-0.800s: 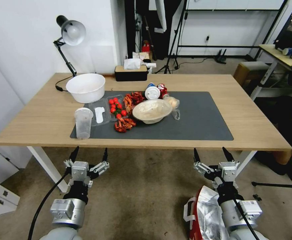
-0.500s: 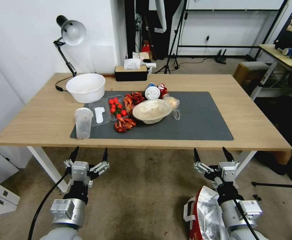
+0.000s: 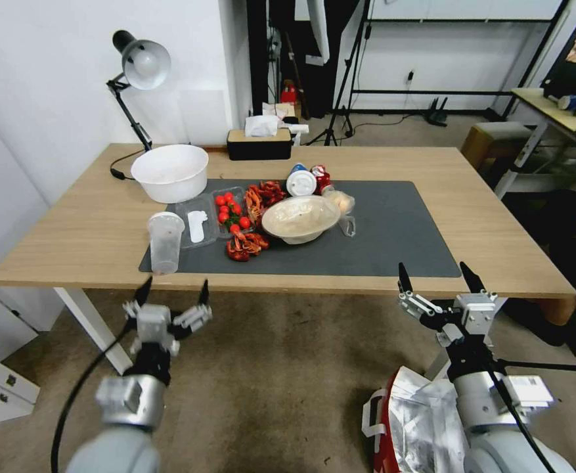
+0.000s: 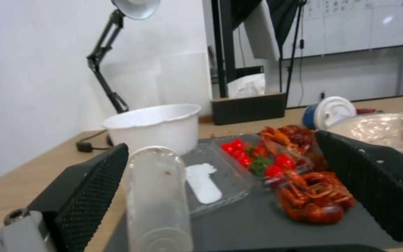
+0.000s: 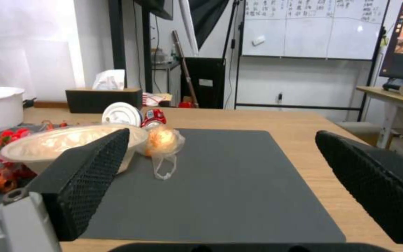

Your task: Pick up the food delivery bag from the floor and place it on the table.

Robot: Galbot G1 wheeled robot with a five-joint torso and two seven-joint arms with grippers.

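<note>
A: Where is the food delivery bag (image 3: pixel 419 420)?

B: Lower right of the head view, standing on the floor (image 3: pixel 281 381), its silver foil lining open to the camera and a white strap handle on its left side. The right arm's wrist covers part of its right edge.

A: And the right gripper (image 3: pixel 440 279)?

B: Above the bag in the frame, at the near edge of the worktop (image 3: pixel 498 243), towards its right end. Its two black fingers stand wide apart with nothing between them. From the right wrist view, the dark grey mat (image 5: pixel 229 182) lies between the fingers, with a pale shallow bowl (image 5: pixel 66 143) and a small knotted plastic bag (image 5: pixel 163 143) towards the left of that picture.

A: The left gripper (image 3: pixel 173 291)?

B: Lower left of the head view, also just at the worktop's near edge, fingers spread and empty. In the left wrist view a clear plastic cup (image 4: pixel 157 196) stands right before it, between the fingers in the picture.

A: What else sits on the worktop?

B: In the head view, a big white bowl (image 3: pixel 169 172) at the upper left of the mat, a clear tray of cherry tomatoes (image 3: pixel 230 210), red crayfish (image 3: pixel 247 244) near the middle, a tissue box (image 3: pixel 259 143) at the far edge, and a desk lamp (image 3: pixel 136 72) at the upper left.
</note>
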